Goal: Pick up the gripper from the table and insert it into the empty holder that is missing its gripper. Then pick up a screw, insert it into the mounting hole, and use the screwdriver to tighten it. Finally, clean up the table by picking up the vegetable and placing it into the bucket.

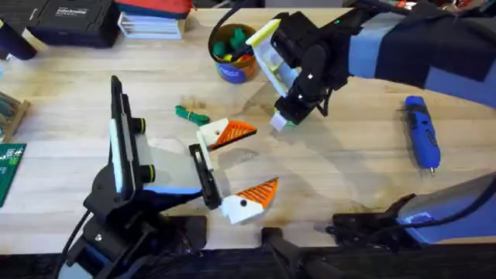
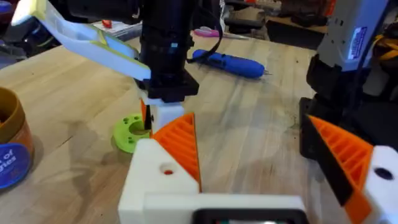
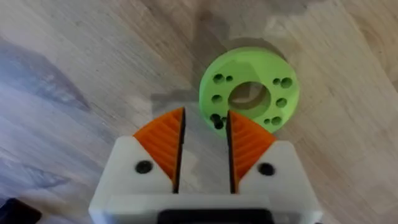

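Pale wood with long streaky grain makes up the bench (image 1: 349,178). My right pincer (image 3: 205,115) hangs low over it beside a lime-green disc (image 3: 249,90), a matte ring with a round centre hole and small holes drilled around it. The 2 fingers are released only to a narrow slit, with wood showing through the gap. Their tips meet the disc's near rim. A small dark spot sits right at the tips, and I cannot tell whether it is a hole or something pinched there. Each finger is a smooth white plastic block with an orange ribbed wedge and 1 dark hole.

My left pincer (image 1: 240,167) is spread wide and grasps nothing, with bare bench between its fingers. The gripper (image 1: 223,133) sits in it as the far finger, white and blocky with an orange ribbed tip. From the left wrist its hole looks reddish, while the other finger's hole is dark.

The vegetable (image 1: 190,115), slim, green and bent, lies on the bench just beside the gripper. The bucket (image 1: 232,50), round and tan with a blue label, stands beyond it with green, red and yellow produce inside. The screwdriver (image 1: 422,132), blue and pen-shaped, lies flat well off to my right.
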